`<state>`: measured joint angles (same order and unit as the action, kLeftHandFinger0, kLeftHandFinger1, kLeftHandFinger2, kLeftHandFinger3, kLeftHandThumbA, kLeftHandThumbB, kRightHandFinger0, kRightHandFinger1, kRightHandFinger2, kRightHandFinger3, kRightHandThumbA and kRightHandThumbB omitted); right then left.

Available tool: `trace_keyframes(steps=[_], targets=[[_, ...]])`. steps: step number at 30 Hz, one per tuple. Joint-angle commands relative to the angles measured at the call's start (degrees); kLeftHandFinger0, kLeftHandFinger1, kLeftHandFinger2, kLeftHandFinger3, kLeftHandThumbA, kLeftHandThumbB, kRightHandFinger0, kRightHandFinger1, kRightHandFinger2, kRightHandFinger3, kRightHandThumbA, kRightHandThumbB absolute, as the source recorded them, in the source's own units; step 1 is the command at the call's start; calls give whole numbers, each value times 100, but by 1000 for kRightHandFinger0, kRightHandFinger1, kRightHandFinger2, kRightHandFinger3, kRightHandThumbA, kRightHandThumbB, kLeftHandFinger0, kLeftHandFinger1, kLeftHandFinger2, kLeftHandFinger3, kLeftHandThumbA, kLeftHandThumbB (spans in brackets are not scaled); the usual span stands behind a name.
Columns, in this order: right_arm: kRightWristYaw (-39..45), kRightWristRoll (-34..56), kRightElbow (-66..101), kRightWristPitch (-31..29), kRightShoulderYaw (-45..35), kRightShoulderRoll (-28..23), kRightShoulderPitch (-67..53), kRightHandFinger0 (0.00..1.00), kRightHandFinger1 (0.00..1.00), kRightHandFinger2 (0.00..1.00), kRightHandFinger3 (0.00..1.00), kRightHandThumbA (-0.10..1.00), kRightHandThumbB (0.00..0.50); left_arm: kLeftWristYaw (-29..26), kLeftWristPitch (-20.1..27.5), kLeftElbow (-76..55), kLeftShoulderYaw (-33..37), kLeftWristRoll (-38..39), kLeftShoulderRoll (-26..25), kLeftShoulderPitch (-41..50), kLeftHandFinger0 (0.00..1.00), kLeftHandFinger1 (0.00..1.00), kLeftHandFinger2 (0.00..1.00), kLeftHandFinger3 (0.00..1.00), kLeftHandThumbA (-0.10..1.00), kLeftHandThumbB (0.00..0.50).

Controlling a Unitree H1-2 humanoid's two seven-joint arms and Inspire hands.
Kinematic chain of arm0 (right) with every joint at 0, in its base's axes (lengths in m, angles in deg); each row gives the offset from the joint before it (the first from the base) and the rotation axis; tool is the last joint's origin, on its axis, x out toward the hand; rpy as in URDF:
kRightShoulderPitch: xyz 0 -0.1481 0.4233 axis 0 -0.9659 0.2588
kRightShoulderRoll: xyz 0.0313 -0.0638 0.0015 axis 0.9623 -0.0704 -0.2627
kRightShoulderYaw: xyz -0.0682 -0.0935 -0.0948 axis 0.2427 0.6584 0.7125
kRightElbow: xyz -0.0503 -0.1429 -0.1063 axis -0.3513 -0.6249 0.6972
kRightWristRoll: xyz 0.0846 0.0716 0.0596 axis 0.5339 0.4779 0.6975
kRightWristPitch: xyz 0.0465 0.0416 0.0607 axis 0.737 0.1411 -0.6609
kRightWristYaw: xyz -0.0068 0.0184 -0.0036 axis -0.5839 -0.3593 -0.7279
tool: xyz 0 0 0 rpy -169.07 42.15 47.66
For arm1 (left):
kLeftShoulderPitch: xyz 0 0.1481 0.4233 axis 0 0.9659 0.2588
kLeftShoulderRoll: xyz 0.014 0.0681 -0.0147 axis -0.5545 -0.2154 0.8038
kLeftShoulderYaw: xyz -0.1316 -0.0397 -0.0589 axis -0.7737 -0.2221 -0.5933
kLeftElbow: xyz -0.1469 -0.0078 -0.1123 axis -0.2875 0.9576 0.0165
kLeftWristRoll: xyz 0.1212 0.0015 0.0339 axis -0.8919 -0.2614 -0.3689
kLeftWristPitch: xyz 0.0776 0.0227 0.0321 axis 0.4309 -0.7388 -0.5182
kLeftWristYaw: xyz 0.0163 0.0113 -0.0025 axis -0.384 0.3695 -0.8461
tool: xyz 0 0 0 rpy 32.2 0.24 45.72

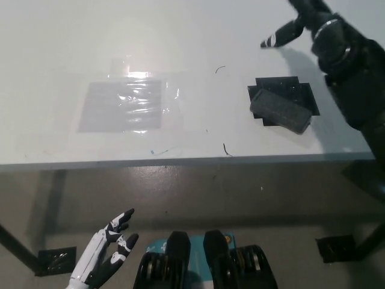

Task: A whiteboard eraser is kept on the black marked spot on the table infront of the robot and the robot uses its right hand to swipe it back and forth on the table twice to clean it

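The black right hand (313,24) hangs over the white table (180,48) with fingers spread, holding nothing, beyond the dark grey rectangular eraser (281,110). The eraser lies tilted on the black marked spot (301,91). The white left hand (111,244) rests open below the table edge.
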<state>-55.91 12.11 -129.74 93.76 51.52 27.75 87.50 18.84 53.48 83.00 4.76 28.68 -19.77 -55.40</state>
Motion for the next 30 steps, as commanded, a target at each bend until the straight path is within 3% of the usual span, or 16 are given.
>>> trace_keyframes(steps=[1,4,8,18,21,24,27,28,29,30], targets=[[583,-436,-1671,891,420,334,1712,1000,1000,1000,1000,1000,394,122,732,-252,-57,7,-213,88,1000,1000,1000,1000,821,335],[708,-300,-1845,797,409,355,1689,1000,1000,1000,1000,1000,360,143,725,-248,-52,37,-220,95,1000,1000,1000,1000,833,342],[701,-216,-2029,792,422,385,1630,1000,1000,1000,1000,1000,382,135,737,-244,-24,46,-223,129,1000,1000,1000,1000,822,328],[946,-214,-2160,710,485,443,1554,1000,1000,1000,1000,1000,353,189,734,-238,-27,49,-219,122,1000,1000,1000,1000,815,341],[1233,-165,-2161,490,476,435,1553,1000,1000,1000,1000,1000,285,192,726,-241,-43,37,-221,113,1000,1000,1000,1000,812,334],[1250,-135,-2171,554,443,483,1519,1000,1000,1000,1000,1000,308,213,698,-284,-58,46,-233,124,1000,1000,1000,1000,808,319],[1436,-125,-2161,366,445,471,1453,1000,1000,1000,1000,1000,263,237,719,-272,-65,62,-237,117,1000,1000,1000,1000,798,306],[1430,-199,-2149,270,518,476,1401,1000,1000,1000,1000,1000,269,248,734,-262,-68,90,-238,118,1000,1000,1000,1000,793,303],[1480,-207,-2129,7,538,459,1315,1000,1000,1000,1000,1000,208,255,736,-256,-70,104,-239,120,1000,1000,1000,1000,790,301],[1510,-226,-2117,-151,565,448,1265,1000,1000,1000,1000,1000,202,259,735,-254,-69,108,-235,128,1000,1000,1000,1000,789,300]])
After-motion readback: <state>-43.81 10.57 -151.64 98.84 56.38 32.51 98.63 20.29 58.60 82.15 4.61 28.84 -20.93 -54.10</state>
